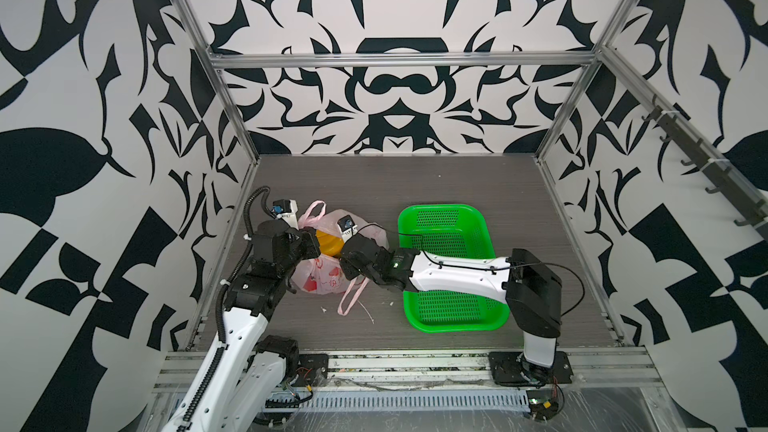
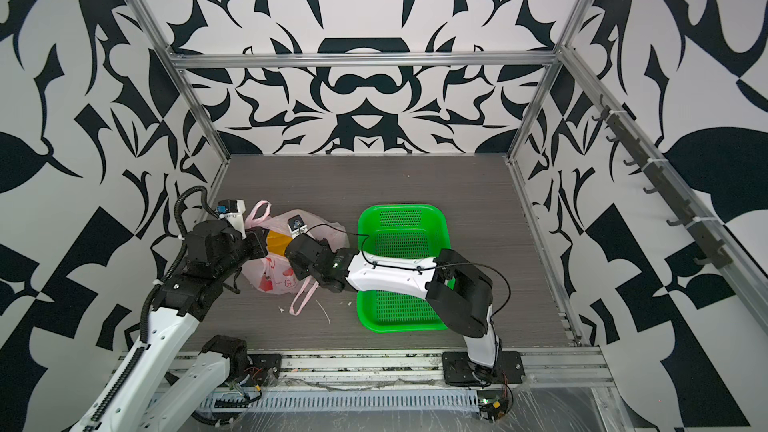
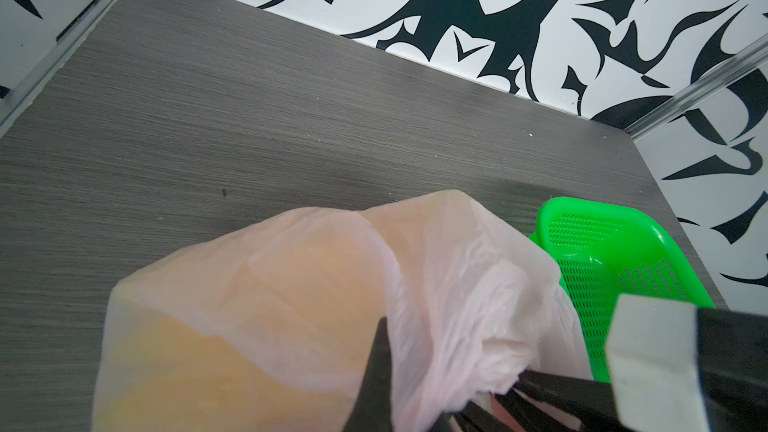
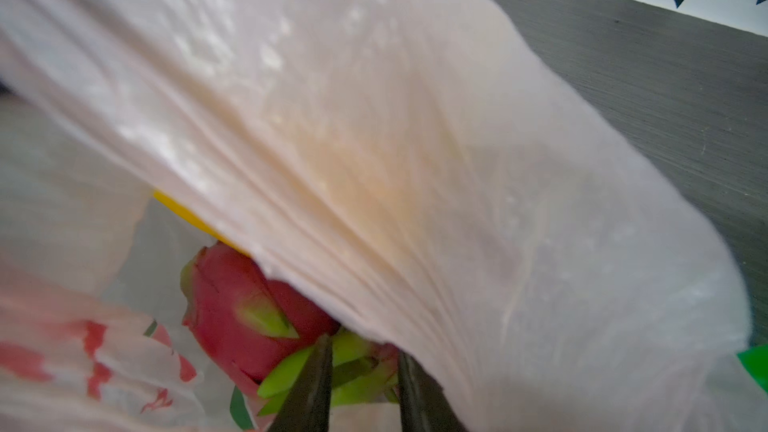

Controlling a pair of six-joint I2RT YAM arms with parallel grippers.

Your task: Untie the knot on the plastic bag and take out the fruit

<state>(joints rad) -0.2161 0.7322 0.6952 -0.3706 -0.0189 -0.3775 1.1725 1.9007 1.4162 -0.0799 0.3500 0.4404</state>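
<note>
bench point(image 1: 415, 184): basket point(image 1: 440, 206) toward right edge | bag point(image 1: 320, 280) near left edge, mouth open | dragon fruit point(image 4: 232, 309) inside | left gripper point(image 1: 311, 243) closed, pinching bag film | right gripper point(image 4: 365, 388) half open astride fruit scales, hold unclear | risk: scales may snag thin film, bag tears or lifts

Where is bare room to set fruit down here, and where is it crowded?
Free: the far table strip between back wall and the plastic bag and green basket; the basket's visible floor holds nothing. Crowded: around the bag, where left arm and right arm meet, and the near gap beside the basket, with a handle loop and scraps.
</note>
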